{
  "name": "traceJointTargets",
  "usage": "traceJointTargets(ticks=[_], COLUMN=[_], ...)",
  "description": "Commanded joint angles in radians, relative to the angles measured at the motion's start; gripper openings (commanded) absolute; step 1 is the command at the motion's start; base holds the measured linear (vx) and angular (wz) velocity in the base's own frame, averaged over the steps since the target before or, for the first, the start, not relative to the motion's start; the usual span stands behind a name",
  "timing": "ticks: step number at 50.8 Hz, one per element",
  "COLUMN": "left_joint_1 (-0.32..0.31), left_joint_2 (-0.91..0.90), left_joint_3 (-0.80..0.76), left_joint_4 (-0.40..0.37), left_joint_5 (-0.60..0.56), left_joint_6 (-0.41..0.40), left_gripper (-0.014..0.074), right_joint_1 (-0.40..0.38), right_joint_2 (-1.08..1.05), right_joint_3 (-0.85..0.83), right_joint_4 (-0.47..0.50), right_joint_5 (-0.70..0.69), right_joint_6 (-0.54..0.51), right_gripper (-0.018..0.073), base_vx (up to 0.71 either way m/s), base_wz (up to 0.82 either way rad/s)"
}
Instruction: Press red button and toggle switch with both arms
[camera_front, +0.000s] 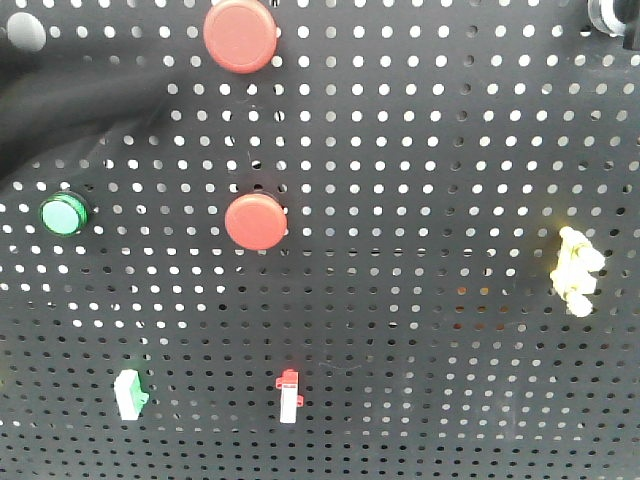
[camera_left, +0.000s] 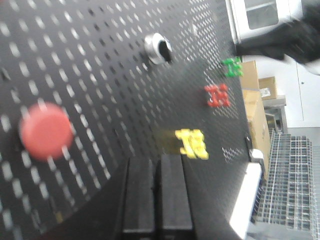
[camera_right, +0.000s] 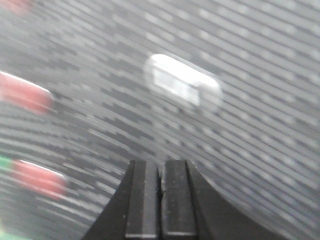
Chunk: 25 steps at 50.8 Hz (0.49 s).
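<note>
Hard going on the right wrist view; everything is smeared. There's a white blob (camera_right: 182, 85) and red streaks (camera_right: 22, 92) on the pegboard (camera_right: 260, 60), and none can be named for sure. In the front view a dark blur (camera_front: 60, 100) fills the upper left corner, and a silvery fitting (camera_front: 612, 20) is cut off at the top right; neither claw shows plainly there.

Counting off the front view: two red buttons, the upper red button (camera_front: 240, 35) clipped by the top edge and the lower red button (camera_front: 256, 221) mid-board; one green button (camera_front: 63, 214) at the left. There are two toggle switches low down, the green toggle switch (camera_front: 130, 394) and the red toggle switch (camera_front: 289, 395) to its right; one yellow part (camera_front: 575, 270) sits far right.

The left wrist view shows one red button (camera_left: 46, 131), though which of the two I cannot tell; there's also a silver knob (camera_left: 158, 48) and small green (camera_left: 232, 66), red (camera_left: 217, 95) and yellow (camera_left: 192, 142) pieces, all blurred.

Now the claws: the left gripper (camera_left: 157, 162) has its fingers pressed together, gripping nothing, clear of the board, with that red button off to its left. The right gripper (camera_right: 161, 167) is likewise closed tight and empty, pointing at the board below the white blob; contact cannot be judged.
</note>
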Motion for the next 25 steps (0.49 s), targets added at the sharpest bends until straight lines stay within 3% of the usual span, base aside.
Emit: traceJointTargets(ticks=[1,5,9,25], left_joint_1=[0.001,0.001,0.001,0.001], left_joint_2=[-0.063,-0.104,-0.129,-0.137], left_joint_3=[0.046,0.09,0.108,0.108], left_joint_4=[-0.049,-0.049,-0.049,-0.045], left_joint_5=[-0.076,-0.111,-0.125,-0.123], left_joint_6=[-0.006,-0.006,-0.006,-0.006], left_gripper=[0.0002,0.0002,0.0002,0.0002], right_joint_1=[-0.005,-0.005,-0.005,-0.005], right_joint_2=[0.075,0.138,0.186,0.316], right_joint_3=[-0.027,-0.027,-0.028,-0.185], right_joint_4=[0.278,0.41,0.457,0.453], right_joint_5=[0.014,0.062,0.051,0.079], right_joint_6=[-0.185,-0.261,-0.284,-0.259], right_gripper=[-0.0003,-0.0003,-0.0003,-0.0003], base_vx=[0.0,0.0,0.0,0.0], base_wz=[0.0,0.0,0.0,0.0])
